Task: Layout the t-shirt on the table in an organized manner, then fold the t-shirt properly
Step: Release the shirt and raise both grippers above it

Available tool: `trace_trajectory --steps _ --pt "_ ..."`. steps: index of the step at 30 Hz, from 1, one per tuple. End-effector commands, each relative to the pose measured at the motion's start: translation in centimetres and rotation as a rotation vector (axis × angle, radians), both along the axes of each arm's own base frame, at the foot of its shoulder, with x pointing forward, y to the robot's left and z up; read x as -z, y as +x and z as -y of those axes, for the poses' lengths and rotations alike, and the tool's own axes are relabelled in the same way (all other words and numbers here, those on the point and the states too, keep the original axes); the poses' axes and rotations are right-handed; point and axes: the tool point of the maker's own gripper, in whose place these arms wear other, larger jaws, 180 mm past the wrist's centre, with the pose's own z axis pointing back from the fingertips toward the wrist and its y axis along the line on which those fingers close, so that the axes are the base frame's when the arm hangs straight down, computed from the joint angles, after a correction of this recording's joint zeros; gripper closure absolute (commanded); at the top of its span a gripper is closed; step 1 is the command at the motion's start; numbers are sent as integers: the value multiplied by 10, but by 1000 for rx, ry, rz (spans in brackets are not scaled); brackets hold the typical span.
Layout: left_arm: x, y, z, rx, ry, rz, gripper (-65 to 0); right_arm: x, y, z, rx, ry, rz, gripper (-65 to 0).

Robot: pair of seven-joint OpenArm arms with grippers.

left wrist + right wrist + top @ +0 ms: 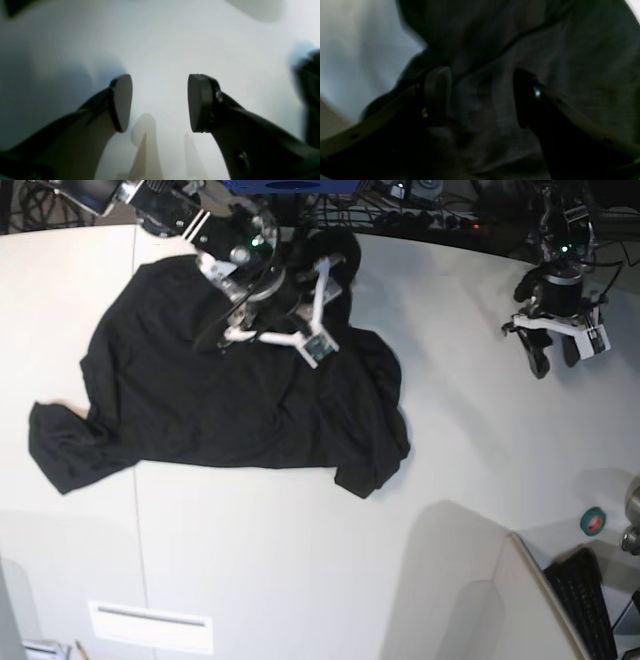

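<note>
The black t-shirt (200, 400) lies spread and wrinkled on the left half of the white table (300, 560), no print showing. My right gripper (300, 315) hovers over the shirt's far right part. In the right wrist view its fingers (437, 92) stand apart, dark fabric (570, 62) lies under them and nothing is between them. My left gripper (553, 358) is open over bare table at the far right, well away from the shirt. The left wrist view shows its pads (123, 102) wide apart above white tabletop (160, 50).
A thin dark seam (135, 530) crosses the table on the left. Cables and equipment (430, 215) line the far edge. A green tape roll (594, 521) and a keyboard (590, 605) sit at the near right, beside a raised white panel (470, 590).
</note>
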Motion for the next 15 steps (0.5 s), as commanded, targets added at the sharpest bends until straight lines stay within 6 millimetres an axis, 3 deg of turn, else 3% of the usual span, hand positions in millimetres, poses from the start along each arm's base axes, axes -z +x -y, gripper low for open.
trace_trajectory --steps 1,3,10,14,15 --pt "-12 6 -4 12 28 35 -346 -12 1 -15 -18 44 37 -365" --pt "-8 9 7 39 15 30 -346 -3 -12 -18 -33 33 7 -365" --pt "1 15 36 107 -23 17 -354 30 -28 -22 -19 -21 -75 -363" --pt "8 19 63 177 -47 1 -476 52 -24 -5 16 -95 -92 -356" --pt "9 19 69 199 -50 -3 -512 52 -23 -3 17 -98 -91 -323"
